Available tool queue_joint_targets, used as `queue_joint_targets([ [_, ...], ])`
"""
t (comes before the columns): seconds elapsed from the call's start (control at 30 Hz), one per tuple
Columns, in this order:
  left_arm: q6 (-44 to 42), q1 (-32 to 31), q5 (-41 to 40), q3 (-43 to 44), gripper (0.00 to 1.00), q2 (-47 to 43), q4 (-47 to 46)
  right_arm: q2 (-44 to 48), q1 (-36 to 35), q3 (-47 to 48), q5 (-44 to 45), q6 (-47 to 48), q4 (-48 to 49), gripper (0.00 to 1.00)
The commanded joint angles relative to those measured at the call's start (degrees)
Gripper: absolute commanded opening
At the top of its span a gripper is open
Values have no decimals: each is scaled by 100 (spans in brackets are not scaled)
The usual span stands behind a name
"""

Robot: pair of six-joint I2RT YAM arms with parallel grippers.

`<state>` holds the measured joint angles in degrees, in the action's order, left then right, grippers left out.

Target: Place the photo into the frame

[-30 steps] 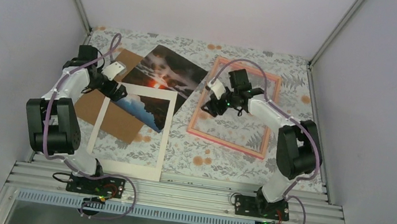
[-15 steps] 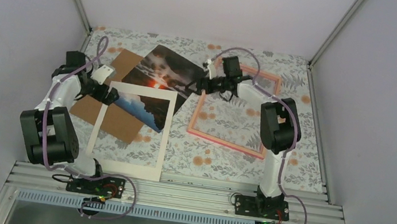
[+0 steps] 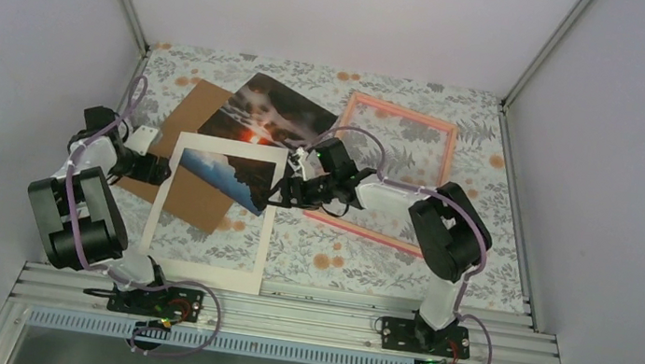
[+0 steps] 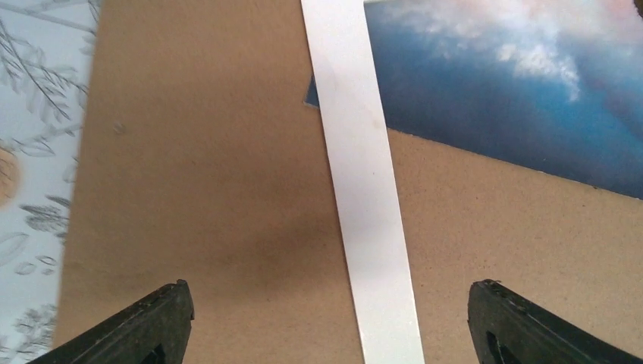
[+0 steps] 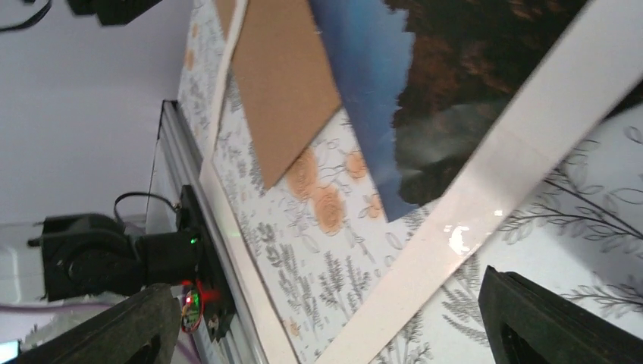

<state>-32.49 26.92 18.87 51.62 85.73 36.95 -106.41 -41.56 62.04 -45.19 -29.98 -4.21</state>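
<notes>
The left end effector [image 4: 327, 287], released, has backed toward 9 o'clock over the board [image 3: 194, 198]. The right end effector [image 5: 326, 282], released, has swung from the frame [image 3: 403, 150] to the mat's [image 3: 200, 258] 3 o'clock edge. The photo [image 3: 275, 119] lies partly under the mat, at the frame's 9 o'clock.

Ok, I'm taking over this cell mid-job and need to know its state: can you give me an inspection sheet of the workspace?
Surface: floral table cover, flat, no spills seen.
Job's things: photo face up, its near part under the white mat; pink frame flat to its right, nothing in it.
Clutter: white mat overlaps photo and brown board.
Grippers: left gripper open, empty, above board and mat's left strip; right gripper open, empty, above mat's right strip.
Cables: purple cables along both arms, no snag seen.
Surroundings: plain white walls, aluminium rail at near edge.
</notes>
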Motion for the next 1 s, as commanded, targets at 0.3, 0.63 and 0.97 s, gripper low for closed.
queue_joint_targets([
  [0.3, 76, 33, 26, -921, 76, 5, -698, -641, -510, 286, 1252, -1165, -288, 92],
  [0.63, -310, -228, 186, -1377, 58, 244, -826, -1557, -353, 1127, 460, -1351, -403, 76],
  [0.97, -541, -231, 439, -1407, 57, 292, -627, -1189, -5, 757, -517, -1798, 985, 64],
])
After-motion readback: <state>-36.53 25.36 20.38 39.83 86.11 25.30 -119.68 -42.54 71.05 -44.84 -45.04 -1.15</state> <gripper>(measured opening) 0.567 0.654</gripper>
